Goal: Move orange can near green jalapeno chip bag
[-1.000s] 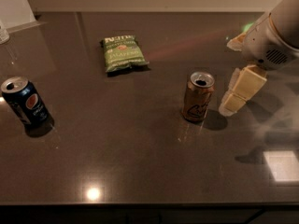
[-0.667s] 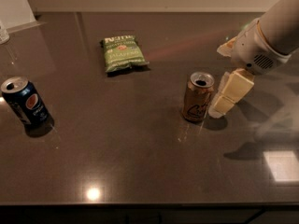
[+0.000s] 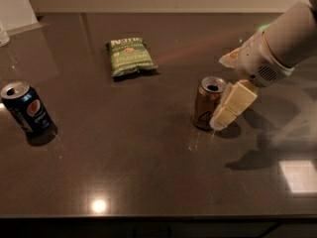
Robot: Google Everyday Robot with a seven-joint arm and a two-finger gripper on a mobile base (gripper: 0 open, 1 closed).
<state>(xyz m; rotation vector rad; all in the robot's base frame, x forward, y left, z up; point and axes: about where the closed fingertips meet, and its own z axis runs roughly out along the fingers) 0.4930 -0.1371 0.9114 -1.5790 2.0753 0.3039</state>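
The orange can (image 3: 205,104) stands upright right of the table's middle, tan with dark script and a silver top. My gripper (image 3: 221,91) comes in from the right and is open at the can's right side. One cream finger (image 3: 232,105) lies against the can's front right. The other finger (image 3: 231,59) shows behind and to the right of the can. The can stands on the table, not lifted. The green jalapeno chip bag (image 3: 130,56) lies flat at the back, left of the can and well apart from it.
A dark blue can (image 3: 26,108) with a round red-white-blue logo stands at the left edge. The dark glossy table (image 3: 124,152) ends at a front edge near the bottom. A white object (image 3: 17,4) stands at the back left corner.
My gripper has moved left and a little down, from a short way off the orange can to right beside it. The can, bag and blue can have stayed put.
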